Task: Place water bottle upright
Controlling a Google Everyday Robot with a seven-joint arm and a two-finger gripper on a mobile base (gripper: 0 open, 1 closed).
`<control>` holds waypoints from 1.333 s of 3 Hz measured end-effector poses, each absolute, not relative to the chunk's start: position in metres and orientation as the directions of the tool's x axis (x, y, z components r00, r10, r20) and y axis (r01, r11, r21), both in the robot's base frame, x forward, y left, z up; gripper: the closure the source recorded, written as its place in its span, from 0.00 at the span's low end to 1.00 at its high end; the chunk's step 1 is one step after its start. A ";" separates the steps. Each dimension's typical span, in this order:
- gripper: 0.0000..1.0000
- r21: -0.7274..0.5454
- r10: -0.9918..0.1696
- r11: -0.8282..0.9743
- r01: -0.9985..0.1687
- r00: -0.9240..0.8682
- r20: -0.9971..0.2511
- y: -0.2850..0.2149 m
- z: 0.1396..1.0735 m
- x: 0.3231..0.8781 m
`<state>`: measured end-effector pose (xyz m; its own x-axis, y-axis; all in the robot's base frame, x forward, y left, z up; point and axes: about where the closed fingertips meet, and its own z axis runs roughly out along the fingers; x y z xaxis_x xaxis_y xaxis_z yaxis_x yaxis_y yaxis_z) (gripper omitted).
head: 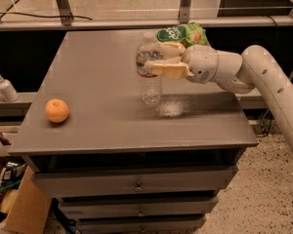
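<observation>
bottle stands up in the gripper's hold

the water bottle (150, 84) stands straight up on the grey table (97, 130), near the middle and a bit toward the back. its cap end is on top and its bottom is down at the table top. it is hard to tell if the bottom touches the table or hangs just above it.

the gripper (155, 58) comes in from the right, on the end of a thick white arm (263, 77). its two pale fingers (168, 71) are closed around the upper part of the bottle, at the dark band. one finger is on the near side and one is on the far side. the bottle is squeezed between them, so the gripper has hold of it and of nothing else. most of the bottle sticks out below the fingers.

there is one water bottle. there is one orange (57, 110), alone near the left front edge of the table, well apart from the bottle. there is one green bag (182, 33) at the back of the table, just behind the gripper. there is one white pump bottle (4, 87) on a low ledge to the left of the table. there is one gripper with two fingers. under the table top are drawers (136, 184) with three small knobs showing. one brown cardboard box (19, 213) sits at the bottom left.
</observation>
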<state>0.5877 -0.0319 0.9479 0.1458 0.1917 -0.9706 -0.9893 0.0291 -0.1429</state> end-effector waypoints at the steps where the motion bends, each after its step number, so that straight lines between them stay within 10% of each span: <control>1: 0.83 -0.131 0.192 0.027 -0.991 0.133 -0.972 -0.032 0.944 0.587; 4: 0.12 -0.127 0.196 0.012 -0.992 0.127 -0.972 -0.034 0.941 0.586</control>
<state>0.5860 -0.0336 0.9411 0.1274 0.1957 -0.9723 -0.9918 0.0122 -0.1275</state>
